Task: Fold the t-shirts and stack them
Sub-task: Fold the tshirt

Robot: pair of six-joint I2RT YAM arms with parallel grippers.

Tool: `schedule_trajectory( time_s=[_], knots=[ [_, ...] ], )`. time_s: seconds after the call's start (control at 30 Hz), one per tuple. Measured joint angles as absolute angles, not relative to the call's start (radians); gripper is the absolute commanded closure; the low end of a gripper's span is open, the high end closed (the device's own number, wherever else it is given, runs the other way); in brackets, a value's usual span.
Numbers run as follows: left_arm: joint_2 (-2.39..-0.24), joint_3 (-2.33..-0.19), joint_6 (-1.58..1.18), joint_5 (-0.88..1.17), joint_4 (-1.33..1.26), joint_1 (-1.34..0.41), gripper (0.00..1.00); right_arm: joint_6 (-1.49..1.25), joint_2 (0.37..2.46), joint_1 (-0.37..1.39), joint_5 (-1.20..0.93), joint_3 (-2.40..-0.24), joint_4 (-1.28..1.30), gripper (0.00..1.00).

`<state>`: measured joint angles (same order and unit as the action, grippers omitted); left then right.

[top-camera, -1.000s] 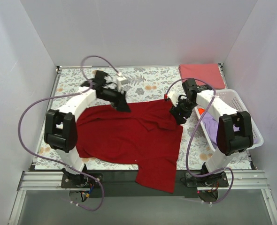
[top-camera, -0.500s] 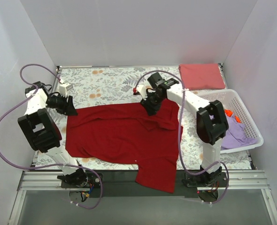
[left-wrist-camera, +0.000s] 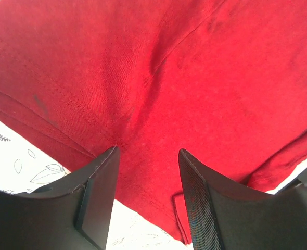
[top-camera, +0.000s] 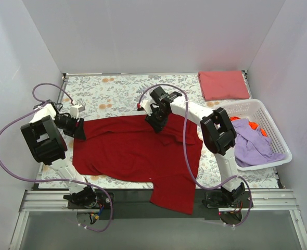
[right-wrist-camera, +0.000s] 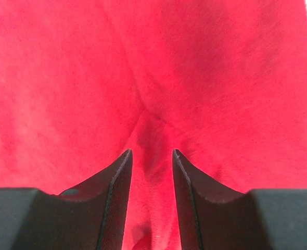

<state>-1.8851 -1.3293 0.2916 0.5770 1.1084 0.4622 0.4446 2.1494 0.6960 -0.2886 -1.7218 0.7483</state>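
I watched both arms reach down onto the crimson t-shirt (top-camera: 138, 151), which lay spread on the table over the floral-printed cloth (top-camera: 122, 94). 1 lower corner of the shirt hung past the table's near edge.

The left fingers (top-camera: 81, 133) were at the shirt's left edge. They stood part-way apart and straddled the hem, with red cloth filling most of the gap and a strip of printed cloth showing just behind the tips. Creases in the fabric ran toward the left tip. I could not tell whether they actually held the cloth or only rested over it.

The right fingers (top-camera: 156, 126) were low over the shirt, just in from its far edge. They were drawn part-way together, and a raised ridge of red fabric ran straight in between them, but they were not yet pinching it.

Well off to the right of the right fingers sat a white lattice basket (top-camera: 231, 105), holding a lavender shirt (top-camera: 252, 146) and a bit of orange cloth (top-camera: 253, 125). Beyond the basket, at the table's far right corner, a pinkish-red shirt (top-camera: 224, 84) lay folded flat.
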Motion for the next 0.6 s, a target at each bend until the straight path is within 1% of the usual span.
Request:
schedule_trajectory(
  time_s=[0.2,0.33,0.6],
  knots=[
    [-1.885,-1.308,0.285,0.548,1.083,0.463,0.53,0.439,2.151,0.708,-0.282,-1.756,0.729,0.58],
    [-1.885,-1.296,0.285,0.529,1.061,0.467,0.55,0.434,2.151,0.729,-0.278,-1.756,0.730,0.64],
    [-1.885,-1.292,0.292,0.487,1.032,0.469,0.55,0.432,2.175,0.753,-0.264,-1.756,0.730,0.62]
  ],
)
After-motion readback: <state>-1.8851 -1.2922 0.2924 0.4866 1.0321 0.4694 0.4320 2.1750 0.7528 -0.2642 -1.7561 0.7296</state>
